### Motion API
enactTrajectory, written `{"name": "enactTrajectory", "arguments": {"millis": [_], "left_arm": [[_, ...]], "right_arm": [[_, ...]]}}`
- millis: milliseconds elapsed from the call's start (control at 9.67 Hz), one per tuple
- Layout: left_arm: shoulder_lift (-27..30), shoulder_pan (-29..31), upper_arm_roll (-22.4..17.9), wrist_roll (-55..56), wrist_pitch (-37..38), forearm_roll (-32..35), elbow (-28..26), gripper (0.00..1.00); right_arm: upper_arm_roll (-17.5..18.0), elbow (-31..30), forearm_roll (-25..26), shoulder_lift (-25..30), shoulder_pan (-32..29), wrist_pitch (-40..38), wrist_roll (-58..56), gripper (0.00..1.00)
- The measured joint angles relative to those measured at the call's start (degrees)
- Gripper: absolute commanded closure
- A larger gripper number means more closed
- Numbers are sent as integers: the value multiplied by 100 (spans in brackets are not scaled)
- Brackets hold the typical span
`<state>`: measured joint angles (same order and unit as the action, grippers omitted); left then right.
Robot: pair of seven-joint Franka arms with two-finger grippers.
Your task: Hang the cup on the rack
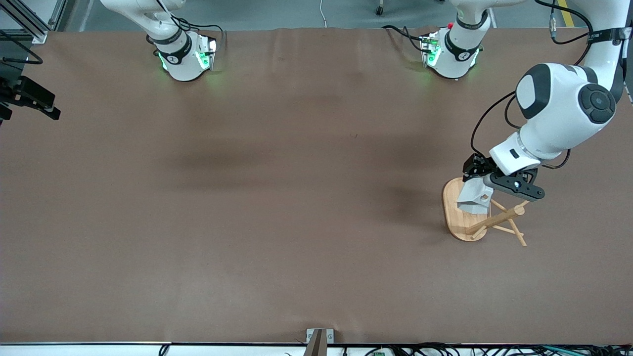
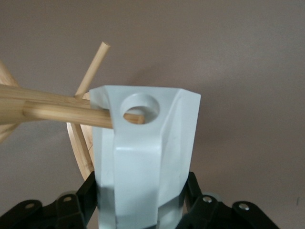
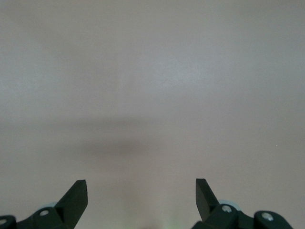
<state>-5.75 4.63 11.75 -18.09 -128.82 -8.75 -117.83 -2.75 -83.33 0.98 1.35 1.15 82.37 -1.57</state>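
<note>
Fingers of the left gripper are clenched on the white cup, holding it over the oval base of the bamboo rack at the left arm's end of the worktop. Seen from the left wrist, the tip of one peg sits just inside the round hole of the cup's handle, so threading has begun but the cup is not yet hung; by the look of it, what remains is to slide the handle farther down the peg and let go. A second peg angles up close beside the cup, leaving little room on that side, and the rack stands near the worktop's end. The right gripper waits with its fingers spread and nothing between them, above bare worktop, at the far left edge of the front camera's sight.
</note>
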Motion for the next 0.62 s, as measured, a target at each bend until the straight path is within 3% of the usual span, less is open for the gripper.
{"name": "enactTrajectory", "arguments": {"millis": [517, 621], "left_arm": [[-228, 0, -134, -337, -164, -23, 171, 73], [-285, 1, -157, -369, -164, -23, 251, 50]], "right_arm": [[-1, 11, 0, 0, 0, 0, 22, 0], [-1, 11, 0, 0, 0, 0, 22, 0]]}}
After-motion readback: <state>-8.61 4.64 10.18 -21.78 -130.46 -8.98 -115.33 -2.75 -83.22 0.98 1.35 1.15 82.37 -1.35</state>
